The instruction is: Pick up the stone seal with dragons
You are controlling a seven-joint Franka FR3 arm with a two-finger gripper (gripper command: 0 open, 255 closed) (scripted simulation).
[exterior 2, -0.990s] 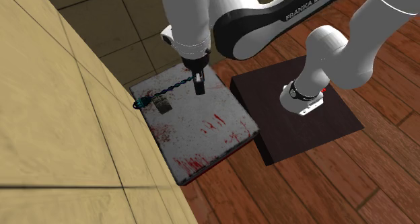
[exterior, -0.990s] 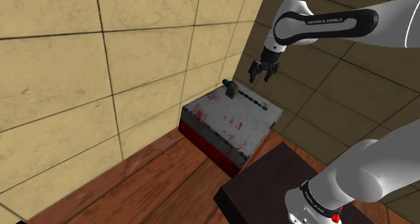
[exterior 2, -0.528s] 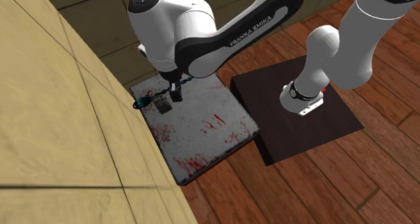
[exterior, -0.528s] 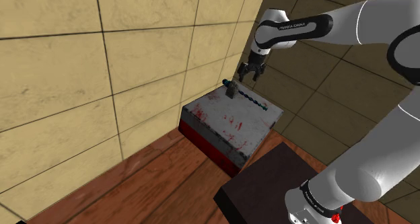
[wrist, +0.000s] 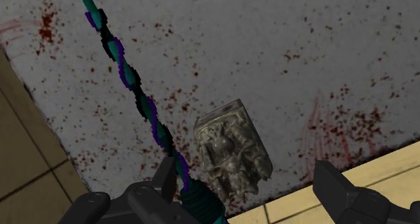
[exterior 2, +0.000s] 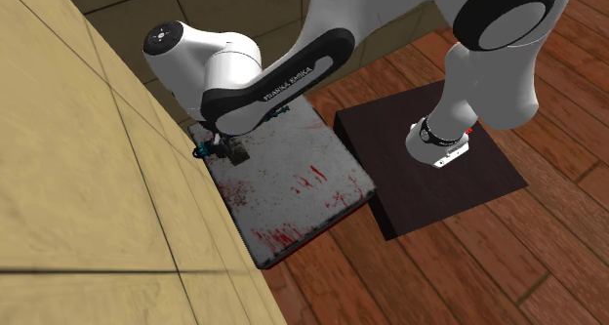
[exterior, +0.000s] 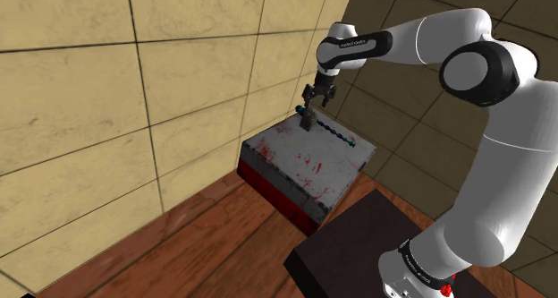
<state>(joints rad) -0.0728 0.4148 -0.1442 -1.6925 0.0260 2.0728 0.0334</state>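
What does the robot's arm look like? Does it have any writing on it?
The arm is made of smooth, rounded white tubes with dark joints between them. One black band carries white letters that say FRANKA EMIKA. The gripper at the end is all black, with two blocky fingers.
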